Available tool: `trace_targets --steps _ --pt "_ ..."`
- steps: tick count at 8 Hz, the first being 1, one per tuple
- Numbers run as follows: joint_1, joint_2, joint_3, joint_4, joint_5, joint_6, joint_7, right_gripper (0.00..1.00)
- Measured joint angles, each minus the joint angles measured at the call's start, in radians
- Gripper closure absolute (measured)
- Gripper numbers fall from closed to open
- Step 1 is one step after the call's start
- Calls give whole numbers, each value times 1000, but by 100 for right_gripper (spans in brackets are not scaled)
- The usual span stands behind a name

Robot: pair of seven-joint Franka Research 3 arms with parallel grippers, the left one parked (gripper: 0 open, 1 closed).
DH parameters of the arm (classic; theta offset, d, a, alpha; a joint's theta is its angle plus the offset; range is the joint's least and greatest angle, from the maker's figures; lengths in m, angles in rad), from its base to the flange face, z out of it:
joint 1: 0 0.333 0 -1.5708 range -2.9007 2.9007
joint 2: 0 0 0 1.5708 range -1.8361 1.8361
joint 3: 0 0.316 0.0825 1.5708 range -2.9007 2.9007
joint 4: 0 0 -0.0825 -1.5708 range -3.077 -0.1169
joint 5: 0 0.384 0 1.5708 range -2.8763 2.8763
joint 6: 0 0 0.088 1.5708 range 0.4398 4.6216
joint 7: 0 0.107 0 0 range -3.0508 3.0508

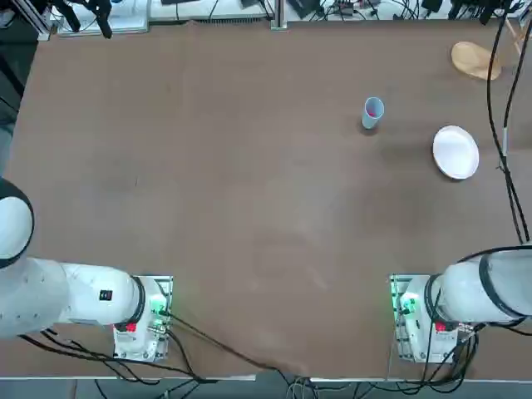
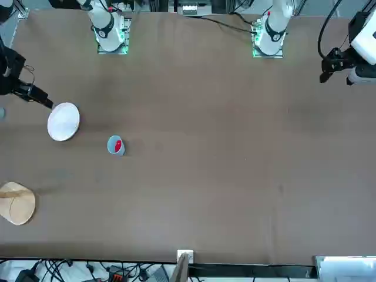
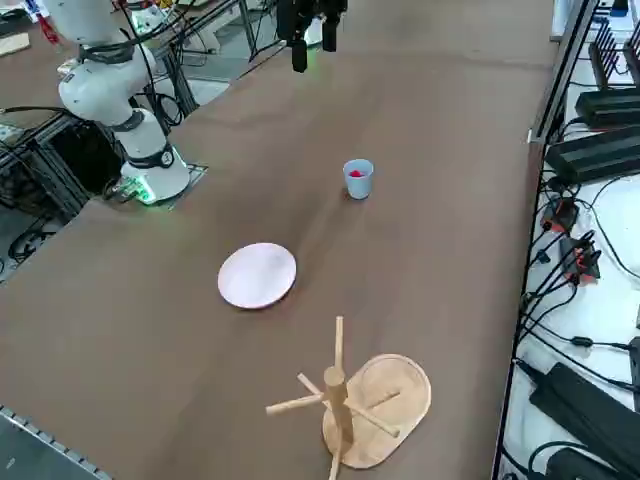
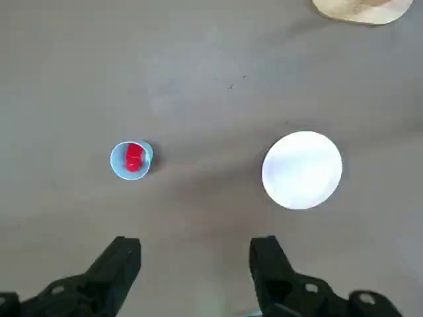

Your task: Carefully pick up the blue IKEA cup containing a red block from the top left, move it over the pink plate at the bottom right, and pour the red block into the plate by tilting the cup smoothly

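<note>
**Cup untouched on the table; pincer released and held high above it**

The right pincer is seen spread wide and empty, with bare table showing between its two fingers. It is held well above the surface and nothing is gripped.

The blue IKEA cup is found standing upright on the table, its round mouth open upward, with the red block lying inside it. In the wrist view the cup is placed ahead of the pincer and toward the side of the finger opposite the plate, not centred between the two. The pink plate is set flat on the table, well apart from the cup, and nothing is lying on it. From overhead, the cup is seen out from the right arm's base, with the plate to its right and slightly nearer the base. A tan wooden dish with an upright pegged stand is placed beyond the plate, clear of both.

The pick-up is judged not yet begun. A forward and sideways shift toward the cup, then a descent around its upright wall, is judged to be called for. As the cup's axis is vertical, its level must be kept until the plate is reached, or the block could be spilled early.
</note>
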Motion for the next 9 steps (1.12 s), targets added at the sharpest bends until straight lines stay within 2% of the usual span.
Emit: trace_targets --steps 6,9 --pt "7 19 0 -13 0 -2 18 0" --pt "44 39 4 -15 0 8 36 0"
